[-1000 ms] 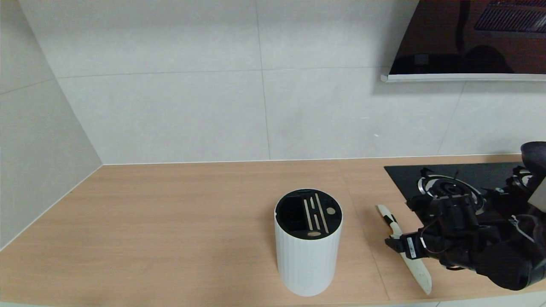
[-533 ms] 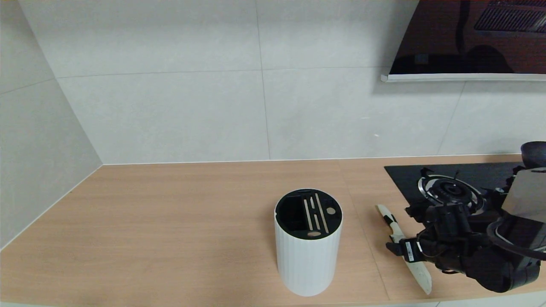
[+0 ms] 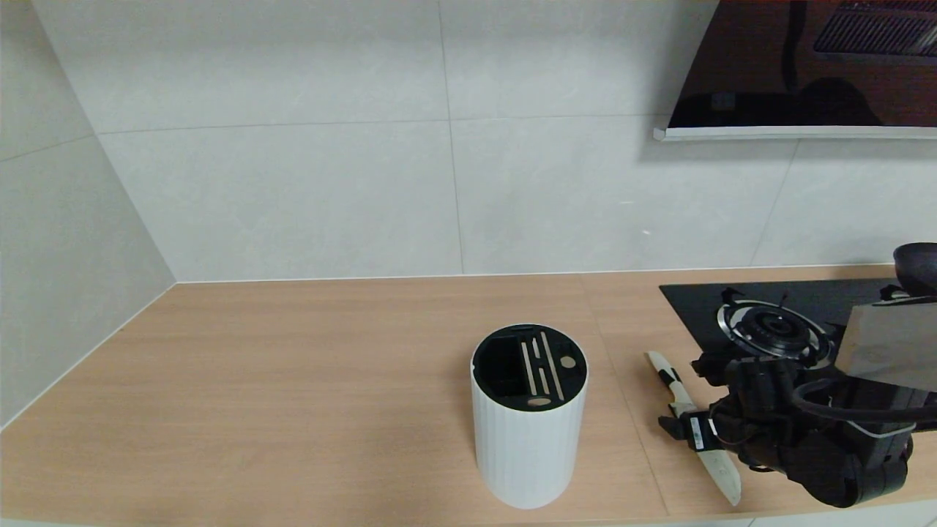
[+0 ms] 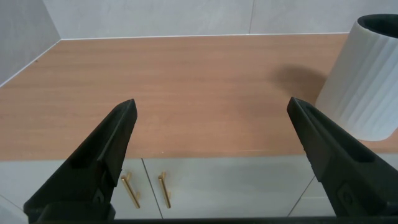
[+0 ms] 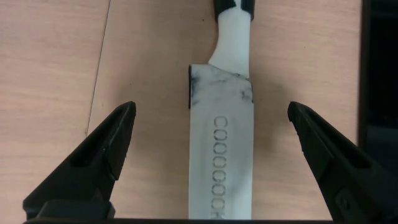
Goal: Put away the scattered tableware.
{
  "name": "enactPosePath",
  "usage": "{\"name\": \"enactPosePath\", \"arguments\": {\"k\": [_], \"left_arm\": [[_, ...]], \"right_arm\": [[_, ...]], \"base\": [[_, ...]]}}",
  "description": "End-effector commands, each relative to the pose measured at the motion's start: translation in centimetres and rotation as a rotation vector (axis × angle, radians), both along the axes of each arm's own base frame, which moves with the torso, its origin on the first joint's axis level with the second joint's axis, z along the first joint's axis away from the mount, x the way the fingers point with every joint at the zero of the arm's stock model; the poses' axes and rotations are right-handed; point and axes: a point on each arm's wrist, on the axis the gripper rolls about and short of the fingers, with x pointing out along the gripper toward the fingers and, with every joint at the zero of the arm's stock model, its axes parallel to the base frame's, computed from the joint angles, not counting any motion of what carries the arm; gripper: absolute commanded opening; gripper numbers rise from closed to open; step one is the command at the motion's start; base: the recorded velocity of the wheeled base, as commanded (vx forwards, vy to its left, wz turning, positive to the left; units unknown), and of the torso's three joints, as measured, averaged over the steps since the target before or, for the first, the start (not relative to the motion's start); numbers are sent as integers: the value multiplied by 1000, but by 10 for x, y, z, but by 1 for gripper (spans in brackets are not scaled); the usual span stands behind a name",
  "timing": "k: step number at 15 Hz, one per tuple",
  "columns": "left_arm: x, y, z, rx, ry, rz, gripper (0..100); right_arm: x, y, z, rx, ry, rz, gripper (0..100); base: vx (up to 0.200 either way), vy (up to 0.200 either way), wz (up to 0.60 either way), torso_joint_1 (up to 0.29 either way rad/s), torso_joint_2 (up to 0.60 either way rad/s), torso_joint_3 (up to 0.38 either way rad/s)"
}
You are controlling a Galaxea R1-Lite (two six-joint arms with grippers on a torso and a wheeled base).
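The pale knife (image 5: 222,143) lies flat on the worktop (image 3: 293,380), between the white holder (image 3: 528,439) and the hob (image 3: 768,307). The right pincer (image 5: 210,111) hangs spread wide over its blade, gripping nothing. The left pincer (image 4: 211,106), equally wide and empty, hovers near the holder.

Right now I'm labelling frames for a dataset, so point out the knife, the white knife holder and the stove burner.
knife (image 5: 221,143): right wrist view, middle of the white blade.
white knife holder (image 3: 527,454): head view, ribbed side wall.
stove burner (image 3: 771,326): head view, centre cap.
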Motion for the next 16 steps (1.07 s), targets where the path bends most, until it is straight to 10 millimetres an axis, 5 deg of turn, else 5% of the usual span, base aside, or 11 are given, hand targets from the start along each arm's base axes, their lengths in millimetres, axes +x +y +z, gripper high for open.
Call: {"name": "enactPosePath", "arguments": {"k": [1, 8, 9, 16], "left_arm": [[0, 0, 0, -2, 0, 0, 100], [0, 0, 0, 0, 2, 0, 100], [0, 0, 0, 0, 0, 0, 100], [0, 0, 0, 0, 0, 0, 100]], "right_arm": [[5, -2, -6, -1, 7, -11, 100], [6, -4, -10, -2, 13, -16, 100], [7, -4, -10, -2, 11, -16, 0], [8, -3, -10, 2, -4, -17, 0]], "base": [[0, 0, 0, 0, 0, 0], [0, 0, 0, 0, 0, 0], [0, 0, 0, 0, 0, 0], [0, 0, 0, 0, 0, 0]]}}
